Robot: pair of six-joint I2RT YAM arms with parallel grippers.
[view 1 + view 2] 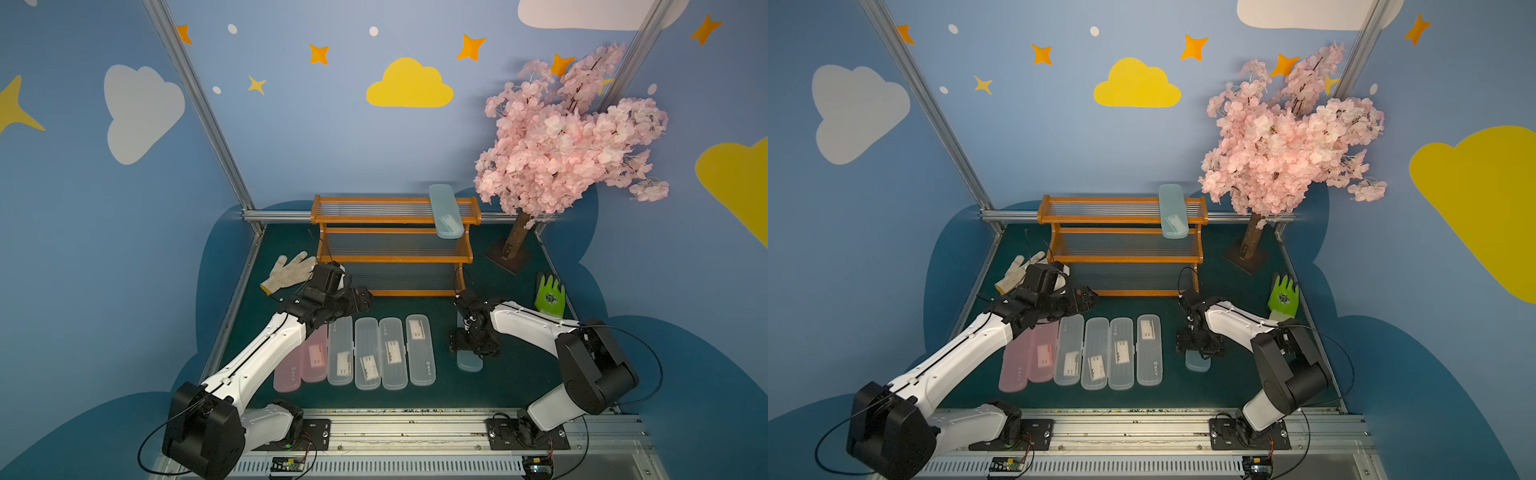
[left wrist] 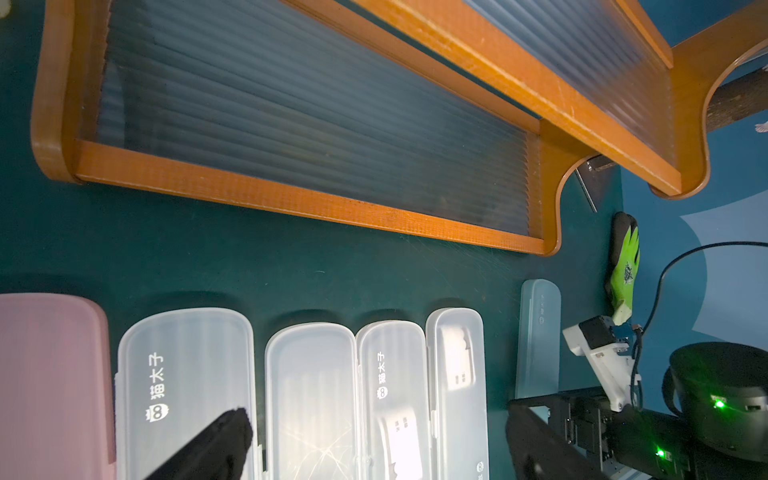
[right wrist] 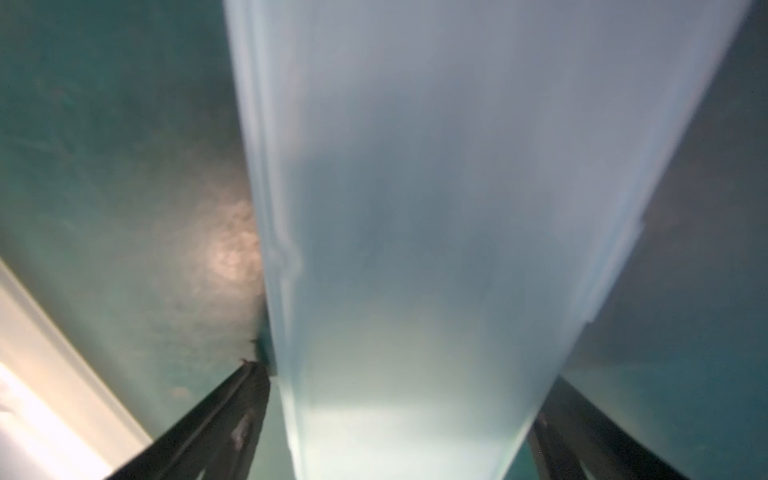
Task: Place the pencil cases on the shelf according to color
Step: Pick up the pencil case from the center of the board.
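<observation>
My right fingers sit spread astride the light blue case on the desk; looks light, stiff, slick, so I'd pinch its long edges mid-length.

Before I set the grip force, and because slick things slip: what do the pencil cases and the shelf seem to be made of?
The pencil cases: likely thin moulded plastic, frosted and translucent; labels show through, surfaces glint. The shelf: seemingly wood, orange-brown glossy varnish, with grain and scuffs. Its slats: clear ribbed plastic probably; the green mat shows through.
</observation>
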